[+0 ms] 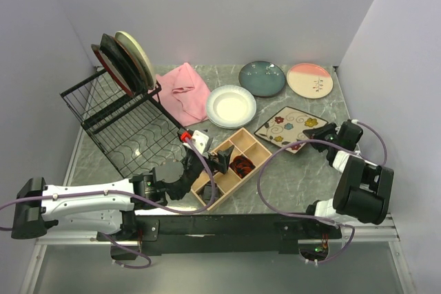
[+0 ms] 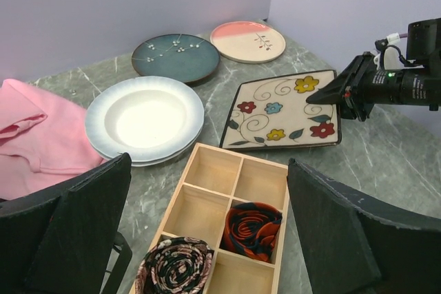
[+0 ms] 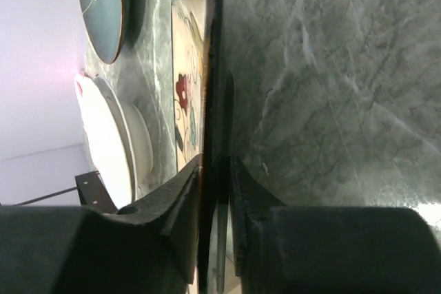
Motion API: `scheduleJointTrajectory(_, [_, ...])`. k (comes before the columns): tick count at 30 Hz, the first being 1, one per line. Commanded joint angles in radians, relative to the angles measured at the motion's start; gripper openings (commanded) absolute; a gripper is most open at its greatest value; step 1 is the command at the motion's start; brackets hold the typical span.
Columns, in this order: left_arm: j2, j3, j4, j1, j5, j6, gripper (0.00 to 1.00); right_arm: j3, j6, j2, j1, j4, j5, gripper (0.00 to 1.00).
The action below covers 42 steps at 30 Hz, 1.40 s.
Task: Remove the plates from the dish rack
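Plates are split between two places. Three stand on edge in the dish rack [image 1: 120, 129], leaning together at its raised back end: a dark red plate [image 1: 105, 68], a black plate [image 1: 117, 60] and a cream-green plate [image 1: 136, 53].

The others are on the marbled table [image 1: 303, 177], all to the right of the rack. The stack of white plates [image 1: 231, 106] is the closest, just past the pink cloth [image 1: 185, 91] that lies against the rack's right side. Further right, toward the back wall, is the teal plate [image 1: 262, 78]. Beyond it is the pink-cream plate [image 1: 309, 80], near the teal one but not touching it.

The square floral plate [image 1: 289, 126] also lies well right of the rack. The middle of its near right edge sits between the fingers of the right gripper [image 3: 215, 170]. Its jaws are drawn close together, one finger against the painted face and one at the underside of the rim. Whether they pinch the rim or only bracket it cannot be told.

Between the rack and the square plate, toward the near edge, is the wooden tray [image 1: 249, 148]. A red-and-black roll [image 2: 251, 228] and a floral roll [image 2: 172, 270] lie in two of its compartments. The left gripper [image 2: 207, 170] hovers over this tray, just right of the rack's near corner, with its jaws spread wide and nothing between them
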Motion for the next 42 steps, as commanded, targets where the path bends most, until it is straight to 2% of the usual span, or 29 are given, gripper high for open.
scheduleJointTrajectory(1, [-0.012,0.002,0.044,0.001,-0.023,0.006,1.00,0.023,-0.012,0.015,-0.009,0.103,-0.025,0.33])
scheduleJointTrajectory(9, [-0.027,-0.010,0.048,0.001,-0.029,0.001,0.99,0.039,-0.059,0.005,-0.017,0.003,0.114,0.47])
scheduleJointTrajectory(14, [-0.040,-0.017,0.055,0.001,-0.029,0.003,0.99,0.034,-0.052,0.035,-0.032,0.006,0.127,0.47])
scheduleJointTrajectory(21, [-0.038,-0.023,0.062,0.001,-0.029,-0.003,0.99,0.076,-0.055,0.069,-0.035,-0.104,0.193,0.62])
scheduleJointTrajectory(28, [-0.055,-0.027,0.061,0.001,-0.023,-0.009,0.99,0.108,-0.047,0.009,-0.035,-0.256,0.332,0.77])
scheduleJointTrajectory(35, [-0.070,-0.027,0.055,-0.001,-0.014,-0.014,0.99,0.088,-0.044,-0.022,-0.035,-0.262,0.354,0.72])
scheduleJointTrajectory(37, [-0.073,-0.027,0.053,0.001,-0.013,-0.017,1.00,0.066,-0.046,-0.022,-0.035,-0.236,0.345,0.68])
scheduleJointTrajectory(38, [-0.075,-0.027,0.053,0.001,-0.011,-0.017,1.00,0.059,-0.047,-0.019,-0.035,-0.223,0.335,0.63])
scheduleJointTrajectory(42, [-0.080,-0.029,0.051,0.001,-0.008,-0.020,0.99,0.043,-0.041,0.029,-0.035,-0.164,0.286,0.58])
